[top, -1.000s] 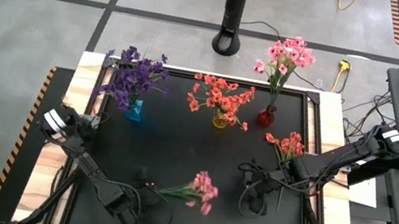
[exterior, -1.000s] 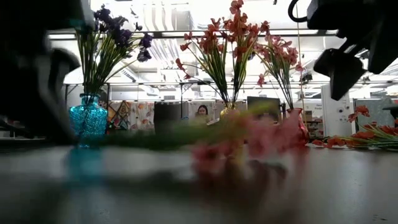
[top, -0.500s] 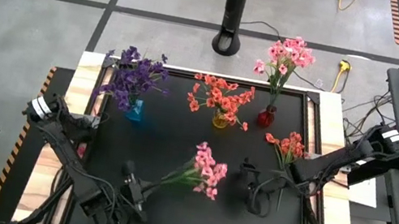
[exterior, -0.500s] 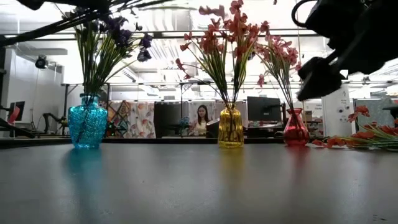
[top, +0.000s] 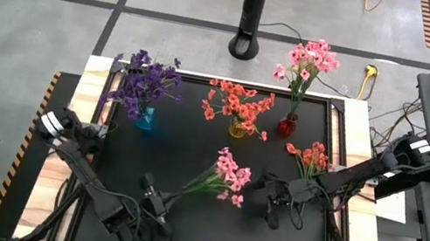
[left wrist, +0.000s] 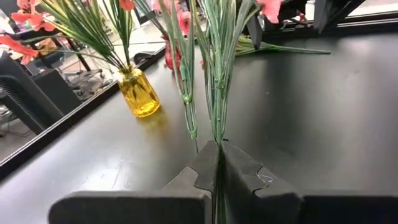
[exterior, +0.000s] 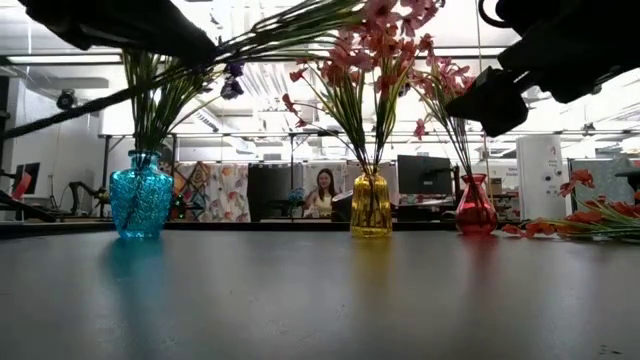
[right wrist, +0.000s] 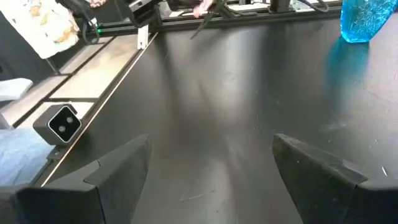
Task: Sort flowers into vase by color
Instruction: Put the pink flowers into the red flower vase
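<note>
A pink flower spray (top: 231, 176) is held above the table by my left gripper (top: 152, 197), which is shut on its green stems at the near left. In the low view the spray (exterior: 300, 25) slants up from the gripper, blossoms highest. My right gripper (top: 265, 198) hangs open just right of the blossoms, with nothing between its fingers (right wrist: 118, 168). At the back stand a blue vase (top: 145, 119) with purple flowers, a yellow vase (top: 237, 130) with orange-red flowers and a red vase (top: 286, 127) with pink flowers. An orange-red spray (top: 310, 157) lies on the table at the right. My left gripper pinches the pink spray's bundle of thin green stems (left wrist: 217, 138) between its two shut fingers, near the stems' lower end. The fingers lie nearly level and along the stems, which run straight out past the fingertips. The spray is lifted clear of the table and slants upward.
The black mat has raised rails (top: 336, 115) along its sides. A small grey camera box (right wrist: 62, 124) sits at the mat's edge. Bare mat lies between the held spray and the vases. Beyond the table a person sits in the room (exterior: 324, 190).
My left gripper has risen and turned, lifting the pink spray clear of the table; the blossom end has swung up and toward the far edge. My right gripper has tipped from pointing down to nearly level and sunk a little, staying open.
</note>
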